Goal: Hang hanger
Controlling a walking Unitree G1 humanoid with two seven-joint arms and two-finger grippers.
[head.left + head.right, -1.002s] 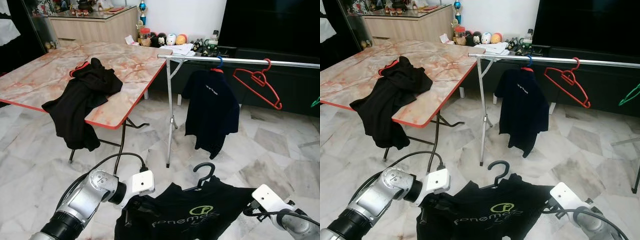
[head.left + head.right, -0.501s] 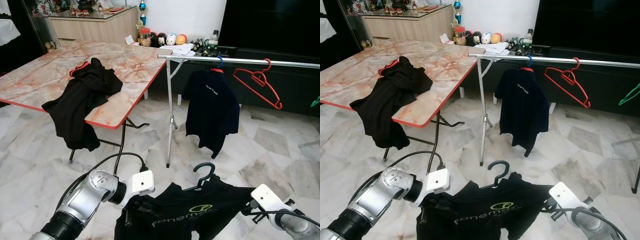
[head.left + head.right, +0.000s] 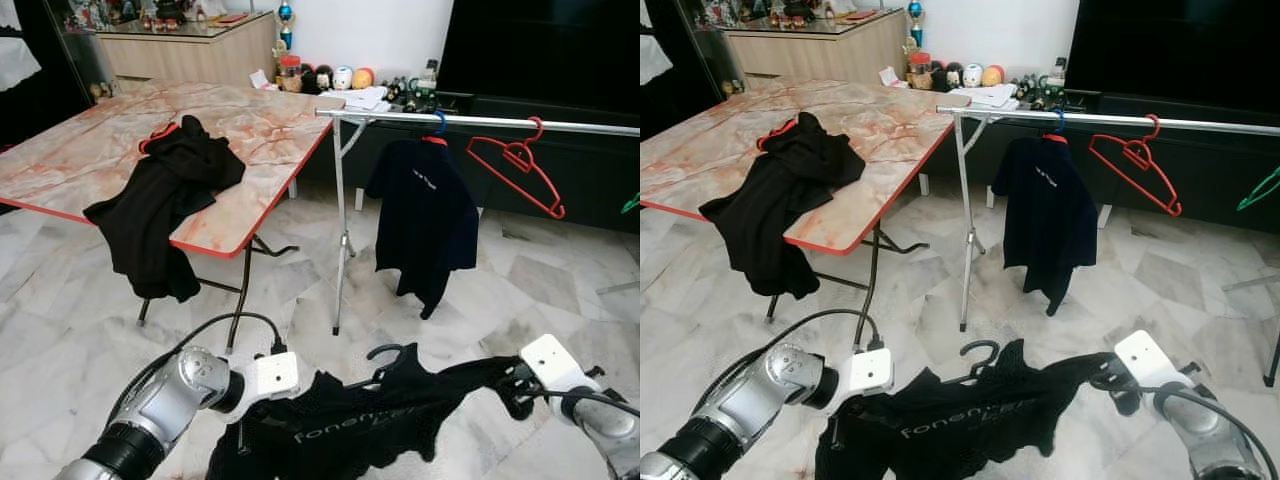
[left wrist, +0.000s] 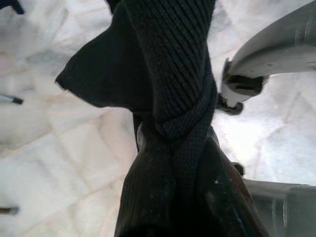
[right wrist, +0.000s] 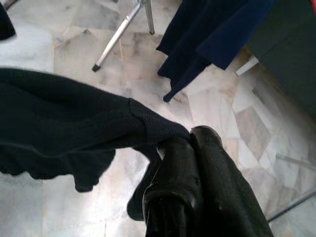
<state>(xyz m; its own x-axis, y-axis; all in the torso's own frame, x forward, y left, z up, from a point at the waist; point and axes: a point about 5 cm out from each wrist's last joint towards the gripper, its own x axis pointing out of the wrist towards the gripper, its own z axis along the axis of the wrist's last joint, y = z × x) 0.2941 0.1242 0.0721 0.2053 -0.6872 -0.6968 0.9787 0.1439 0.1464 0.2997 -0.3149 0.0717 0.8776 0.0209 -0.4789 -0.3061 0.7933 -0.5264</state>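
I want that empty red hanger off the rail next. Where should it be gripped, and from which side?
Grip the red hanger on its long sloping arm, coming from the front. It hangs tilted on the rail with nothing on it, so that arm is bare, beside the navy shirt.

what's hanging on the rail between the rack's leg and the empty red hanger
In the left eye view, one thing hangs on that stretch of the rail: a dark navy shirt on a blue-hooked hanger, with the rack's leg on its left and the red hanger on its right.

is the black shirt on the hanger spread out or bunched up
Spread out: black shirt stretches between left gripper and right gripper.
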